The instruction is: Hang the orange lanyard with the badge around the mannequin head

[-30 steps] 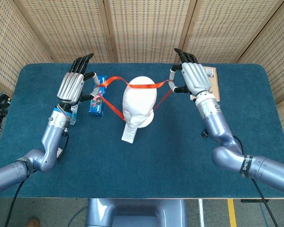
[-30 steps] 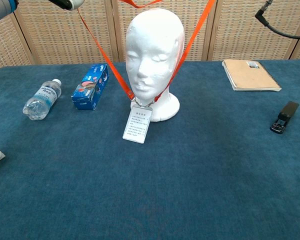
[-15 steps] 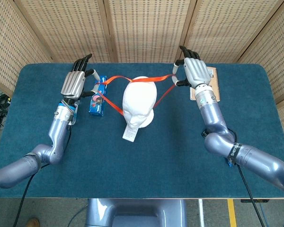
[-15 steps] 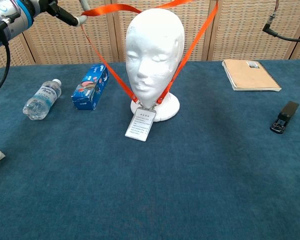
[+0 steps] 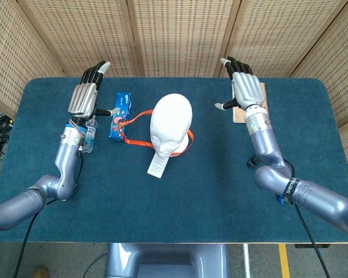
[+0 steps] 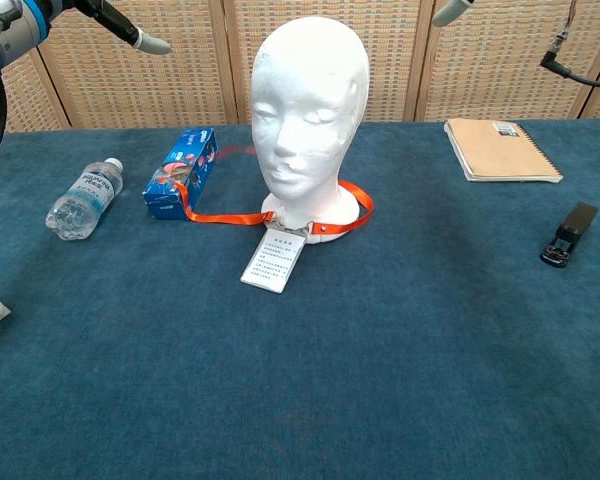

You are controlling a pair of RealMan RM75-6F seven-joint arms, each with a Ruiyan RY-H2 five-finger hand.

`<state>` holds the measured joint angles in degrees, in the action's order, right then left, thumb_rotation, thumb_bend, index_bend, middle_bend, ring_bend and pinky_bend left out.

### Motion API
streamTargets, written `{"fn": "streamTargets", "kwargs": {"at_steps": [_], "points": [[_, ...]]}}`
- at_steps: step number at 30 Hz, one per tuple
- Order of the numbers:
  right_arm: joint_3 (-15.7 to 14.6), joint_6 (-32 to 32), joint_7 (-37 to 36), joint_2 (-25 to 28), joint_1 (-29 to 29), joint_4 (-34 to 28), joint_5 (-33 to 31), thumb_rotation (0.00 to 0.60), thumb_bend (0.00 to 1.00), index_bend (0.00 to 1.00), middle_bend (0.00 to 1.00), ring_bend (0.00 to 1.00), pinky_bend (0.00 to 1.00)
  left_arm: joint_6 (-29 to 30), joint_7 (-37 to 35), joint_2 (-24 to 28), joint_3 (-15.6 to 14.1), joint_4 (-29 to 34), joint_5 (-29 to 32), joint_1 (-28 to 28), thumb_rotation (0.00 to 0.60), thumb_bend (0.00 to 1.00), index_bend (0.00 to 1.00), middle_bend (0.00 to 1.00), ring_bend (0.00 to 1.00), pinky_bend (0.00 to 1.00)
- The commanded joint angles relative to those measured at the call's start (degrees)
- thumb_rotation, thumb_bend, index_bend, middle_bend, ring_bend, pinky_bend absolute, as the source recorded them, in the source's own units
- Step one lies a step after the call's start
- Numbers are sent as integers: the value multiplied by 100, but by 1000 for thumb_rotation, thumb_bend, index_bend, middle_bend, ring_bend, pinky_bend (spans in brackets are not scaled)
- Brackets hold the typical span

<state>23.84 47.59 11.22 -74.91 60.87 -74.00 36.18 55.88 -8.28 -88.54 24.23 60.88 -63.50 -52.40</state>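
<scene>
From the head view, the white mannequin head [image 5: 171, 127] stands at the middle of the blue table [image 5: 220, 197]. The orange lanyard [image 5: 140, 119] now lies slack around its base, one loop trailing out toward nine o'clock as far as the blue box [image 5: 120, 117], and the white badge [image 5: 157, 164] rests flat on the cloth at six o'clock of the head. The left hand [image 5: 84, 95] hangs raised at ten o'clock of the head, fingers spread apart and gripping nothing, well clear of the strap. The right hand [image 5: 246, 90] is likewise raised at two o'clock, fingers apart and empty, above the spiral notebook [image 5: 265, 104]. A water bottle [image 5: 90, 138] lies just beside the left wrist.

Across the chest view, the lanyard [image 6: 230, 215] circles the foot of the mannequin head [image 6: 310, 110], stretching toward nine o'clock to touch the box [image 6: 183, 172]. The badge [image 6: 276, 262] lies at six o'clock. Farther toward nine o'clock lies the bottle [image 6: 83, 199]; the notebook [image 6: 501, 150] sits at two o'clock, a black stapler [image 6: 568, 233] at three o'clock.
</scene>
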Motion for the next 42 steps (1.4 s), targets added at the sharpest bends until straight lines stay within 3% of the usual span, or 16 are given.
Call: {"fn": "streamTargets", "kwargs": {"at_steps": [1, 7, 10, 11, 12, 13, 14, 16, 18, 20, 22, 24, 27, 34, 42], "points": [[-55, 135, 104, 136, -108, -221, 0, 600, 39, 17, 0, 0, 0, -10, 91, 134, -4, 160, 56, 65, 600, 0, 0, 0, 0, 0], [-295, 363, 195, 504, -472, -827, 285, 600, 41, 26, 0, 0, 0, 101, 158, 624, -407, 749, -297, 456, 600, 0, 0, 0, 0, 0], [-464, 584, 47, 718, -834, -1205, 581, 600, 40, 26, 0, 0, 0, 439, 239, 871, -858, 1018, -855, 780, 600, 0, 0, 17, 0, 0], [-504, 670, -46, 785, -959, -1326, 723, 600, 40, 26, 0, 0, 0, 594, 218, 921, -967, 1090, -1025, 881, 600, 0, 0, 69, 12, 0], [-531, 714, -104, 820, -1033, -1383, 810, 600, 39, 26, 0, 0, 0, 679, 214, 940, -1026, 1112, -1121, 931, 600, 0, 0, 214, 100, 34], [-577, 790, -196, 869, -1150, -1462, 955, 600, 36, 26, 0, 0, 0, 812, 216, 951, -1107, 1127, -1254, 1002, 600, 0, 0, 402, 244, 125], [-633, 868, -288, 915, -1269, -1534, 1120, 600, 32, 26, 0, 0, 0, 911, 203, 958, -1195, 1148, -1376, 1067, 600, 0, 0, 529, 364, 215], [-810, 1108, -522, 1034, -1595, -1696, 1599, 600, 21, 26, 0, 0, 0, 1102, 153, 990, -1401, 1239, -1641, 1217, 600, 0, 0, 771, 655, 527], [-1039, 1448, -783, 1133, -1953, -1818, 2233, 600, 15, 26, 0, 0, 0, 1202, 103, 1018, -1584, 1381, -1840, 1334, 600, 24, 0, 888, 786, 704], [-1221, 1721, -987, 1184, -2217, -1861, 2719, 600, 9, 26, 0, 0, 0, 1200, 19, 1057, -1701, 1522, -1954, 1391, 600, 170, 0, 964, 869, 830], [-1483, 2039, -1155, 1238, -2534, -1894, 3246, 600, 3, 26, 0, 0, 0, 1083, -19, 1107, -1864, 1708, -2057, 1428, 600, 469, 15, 999, 938, 949], [-1701, 2333, -1286, 1257, -2807, -1887, 3654, 600, 1, 26, 0, 0, 0, 937, 66, 1155, -1971, 1870, -2086, 1431, 600, 673, 34, 1000, 967, 995], [-2011, 2727, -1466, 1227, -3203, -1783, 4154, 600, 0, 27, 0, 0, 0, 594, 124, 1187, -2084, 2162, -2007, 1397, 600, 845, 59, 1000, 977, 1000], [-2512, 3459, -1655, 1008, -3999, -1162, 4795, 600, 0, 25, 0, 0, 0, -195, 781, 986, -2119, 2637, -1558, 1172, 600, 923, 73, 1000, 979, 1000], [-2598, 3798, -1585, 739, -4423, -709, 4949, 600, 0, 0, 0, 0, 0, -653, 1446, 524, -1961, 2676, -921, 930, 600, 926, 74, 1000, 979, 1000]]}}
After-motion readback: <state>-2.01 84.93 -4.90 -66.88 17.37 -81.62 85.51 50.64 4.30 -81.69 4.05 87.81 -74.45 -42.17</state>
